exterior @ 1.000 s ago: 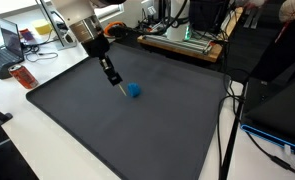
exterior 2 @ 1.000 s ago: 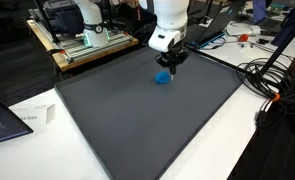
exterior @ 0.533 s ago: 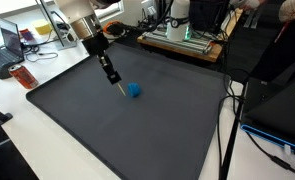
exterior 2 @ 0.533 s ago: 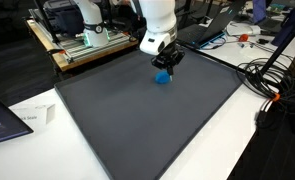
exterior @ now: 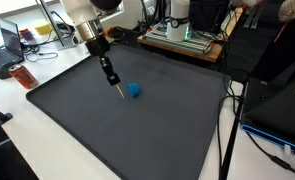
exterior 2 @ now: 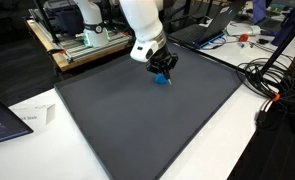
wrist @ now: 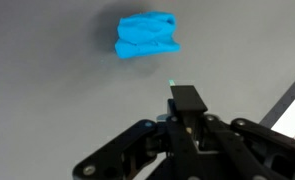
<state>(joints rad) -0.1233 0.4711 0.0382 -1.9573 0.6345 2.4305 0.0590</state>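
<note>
A small crumpled blue object lies on a dark grey mat; it also shows in the other exterior view and in the wrist view. My gripper hangs just beside it, slightly above the mat, also seen in an exterior view. In the wrist view the gripper is shut on a thin pale pen-like stick. The stick's tip points down at the mat next to the blue object, not touching it.
The mat covers most of a white table. An orange-red object and laptops sit off the mat's edge. Equipment racks stand behind. Cables lie at one side. A paper lies near a corner.
The arm's upper body has swung sideways and the gripper has tilted, while its tip stays beside the blue object. The blue object has not moved.
</note>
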